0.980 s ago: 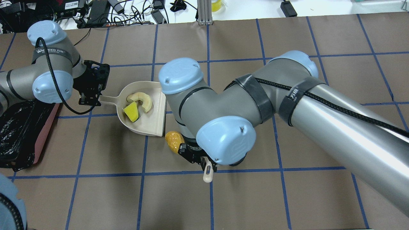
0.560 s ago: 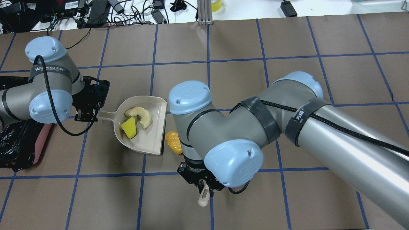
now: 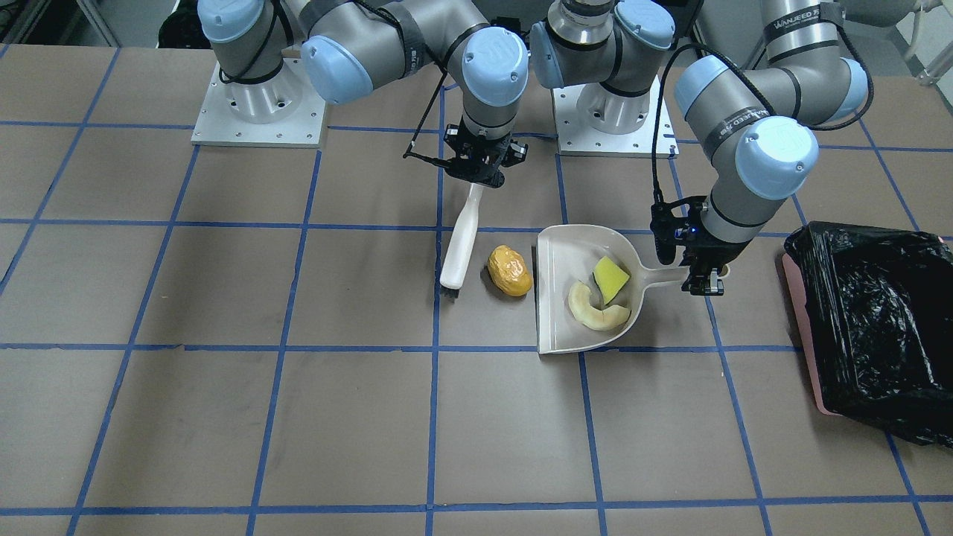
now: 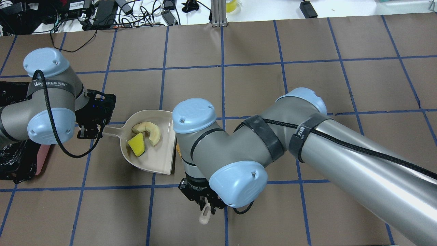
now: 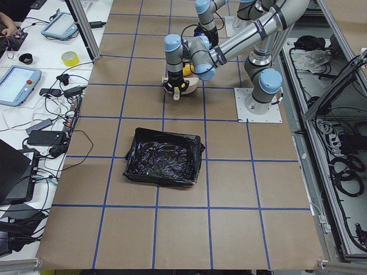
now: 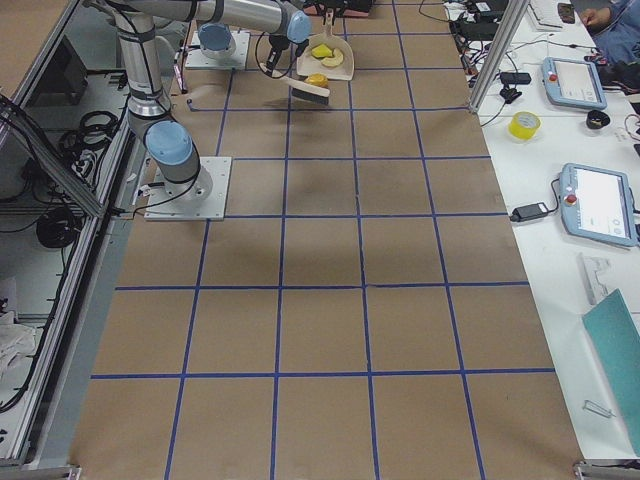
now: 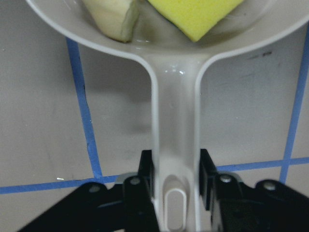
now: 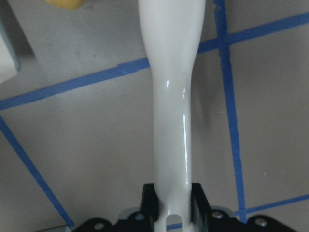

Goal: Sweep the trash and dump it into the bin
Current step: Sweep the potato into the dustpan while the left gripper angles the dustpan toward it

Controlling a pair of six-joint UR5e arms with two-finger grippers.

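Brown paper with a blue tape grid covers the table [image 3: 223, 417]; the left gripper [image 3: 701, 281] is clamped on the handle of a cream dustpan [image 3: 566, 327], which lies flat with the wedge [image 3: 610, 279] and the crescent slice [image 3: 592, 311] inside; the orange lump [image 3: 510, 271] sits on the paper just outside the pan's open edge, between it and the brush [image 3: 460, 242], whose white handle the right gripper [image 3: 480, 175] pinches tight; the bin [image 3: 798, 313], pink and black-lined, stands well apart at the left arm's end.

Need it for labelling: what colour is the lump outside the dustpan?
Glossy orange-yellow; the lump shows best in the front-facing view.
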